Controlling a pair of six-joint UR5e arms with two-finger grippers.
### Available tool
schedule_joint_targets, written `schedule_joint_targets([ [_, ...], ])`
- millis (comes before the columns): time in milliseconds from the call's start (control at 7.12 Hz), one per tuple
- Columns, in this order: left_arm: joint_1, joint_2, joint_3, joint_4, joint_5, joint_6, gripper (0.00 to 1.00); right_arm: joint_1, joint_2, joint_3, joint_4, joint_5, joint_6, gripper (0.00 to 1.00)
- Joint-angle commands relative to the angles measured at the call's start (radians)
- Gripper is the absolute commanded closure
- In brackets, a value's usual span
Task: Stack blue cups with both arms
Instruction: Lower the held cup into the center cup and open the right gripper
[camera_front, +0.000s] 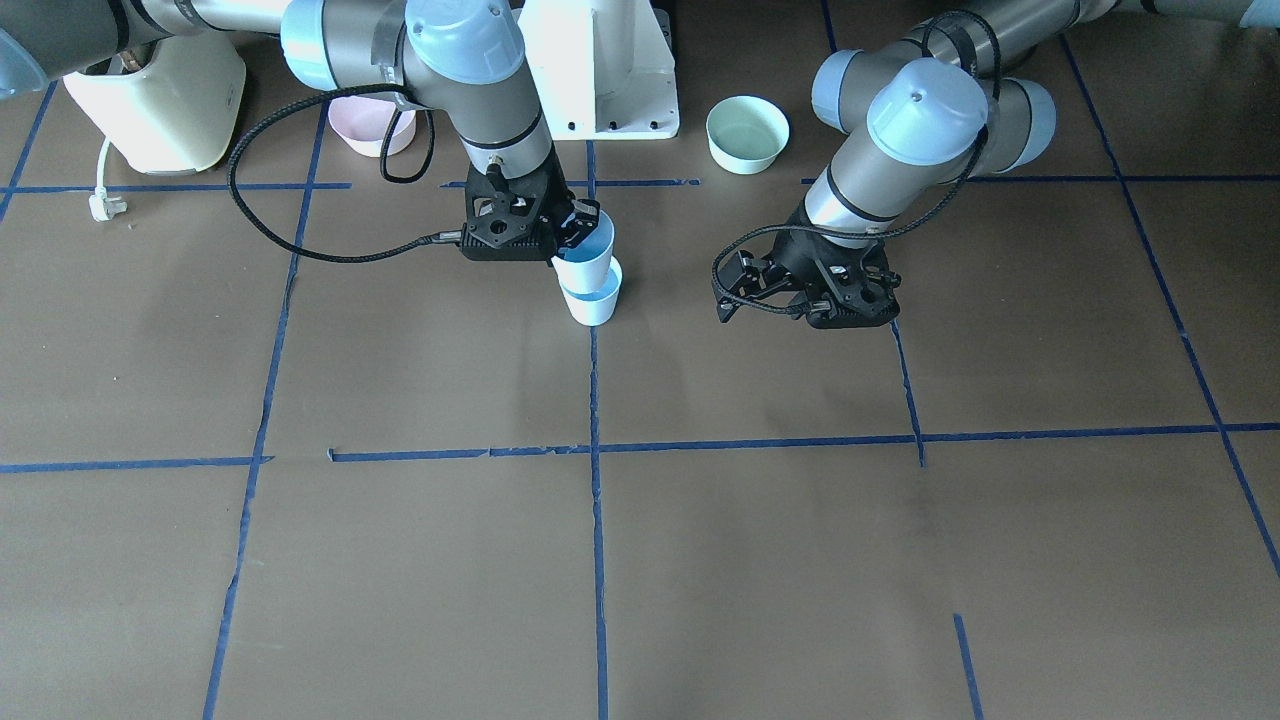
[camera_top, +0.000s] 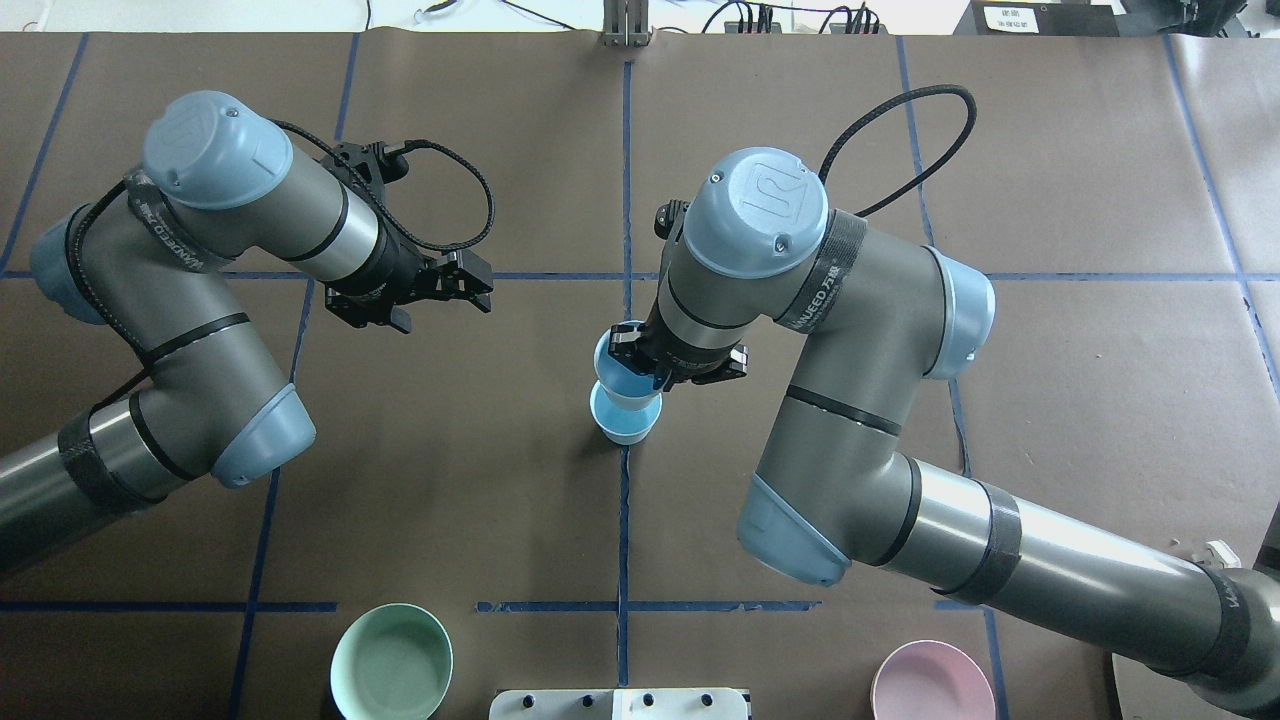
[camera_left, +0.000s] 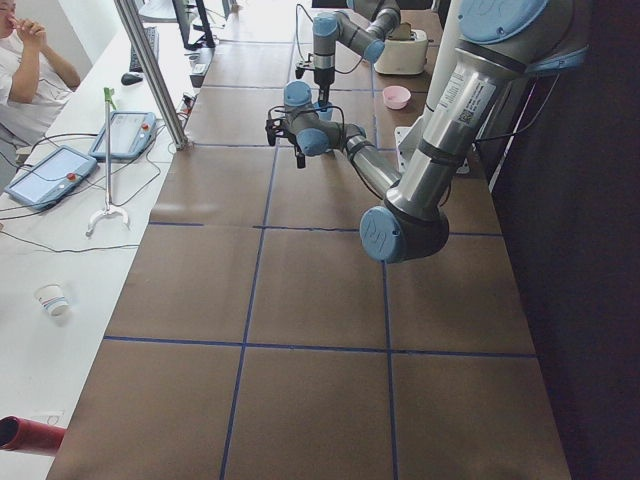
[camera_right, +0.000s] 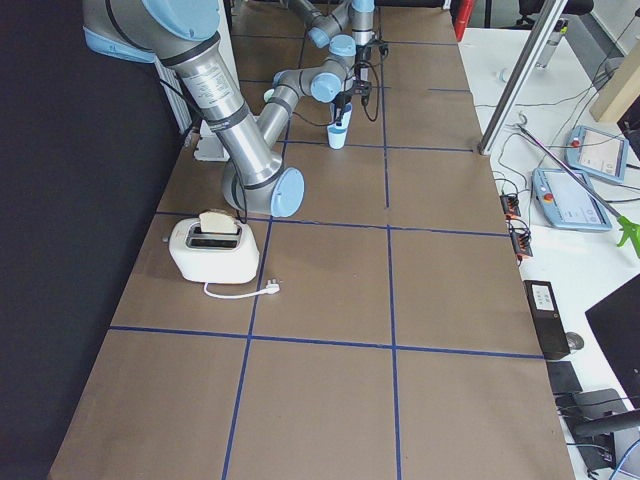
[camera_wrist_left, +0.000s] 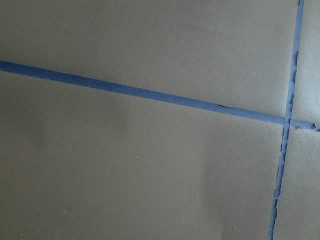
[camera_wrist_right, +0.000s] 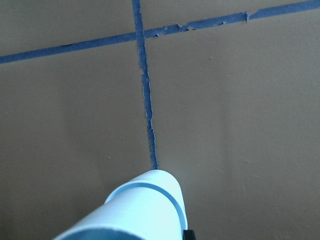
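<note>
In lower blue cup (camera_front: 596, 302), upper cup (camera_front: 588, 262)

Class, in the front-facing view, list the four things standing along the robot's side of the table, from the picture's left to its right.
Left to right: toaster, pink bowl, white base, green bowl.

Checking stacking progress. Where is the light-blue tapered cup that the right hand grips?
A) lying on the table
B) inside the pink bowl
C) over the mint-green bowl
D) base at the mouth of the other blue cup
D: the right hand holds the upper light-blue tapered cup with its base at the lower light-blue cup's mouth.
</note>
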Motion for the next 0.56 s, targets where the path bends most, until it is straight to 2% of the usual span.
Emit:
schedule_joint_targets([
  [0,0.000,0.002,0.000,0.000,0.001,0.000,0.00,-0.008,0.003,-0.005,-0.001,-0.007,0.000,0.99],
  [140,0.002,0.000,0.002,0.000,0.001,0.000,0.00,-0.008,0.001,-0.005,-0.001,-0.007,0.000,0.91],
  [281,0.002,0.000,0.002,0.000,0.001,0.000,0.00,-0.008,0.003,-0.005,0.000,-0.009,0.000,0.25],
  [421,0.002,0.002,0.002,0.000,0.003,-0.002,0.00,-0.008,0.004,-0.004,0.000,-0.009,0.000,0.01],
])
